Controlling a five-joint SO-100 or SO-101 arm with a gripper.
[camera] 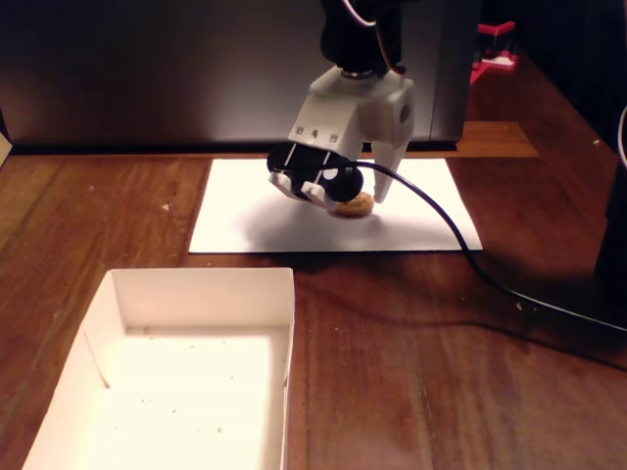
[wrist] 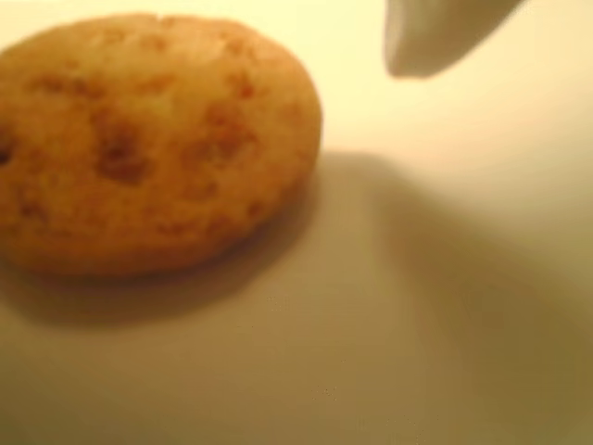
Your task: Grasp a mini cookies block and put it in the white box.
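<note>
**Gripper Down Over the Cookie, Grasp Still to Come**

Dark wooden tabletop filled the fixed view, with a flat white paper sheet (camera: 294,211) laid at the far side and a black cable (camera: 460,240) trailing off to the right. On that sheet sat the mini cookies block (camera: 356,205), and the gripper (camera: 358,199) was down over it, one white finger (camera: 385,171) dropping just right of the cookie. Its jaws stood apart, not yet clamped on anything. At the near left, well apart from all this, the white box (camera: 284,323) waited with only crumbs on its floor.

Over to the wrist view: the cookie (wrist: 153,144) loomed large at the left, resting on the pale paper (wrist: 417,324), and a blurred white fingertip (wrist: 431,37) hung at the upper right, clear of the cookie's edge.

By my reckoning, this was the grasp step, nothing carried yet. Next up, the jaws needed to close squarely on the cookie, gently enough not to crumble it, then lift and swing near-left to the box.
</note>
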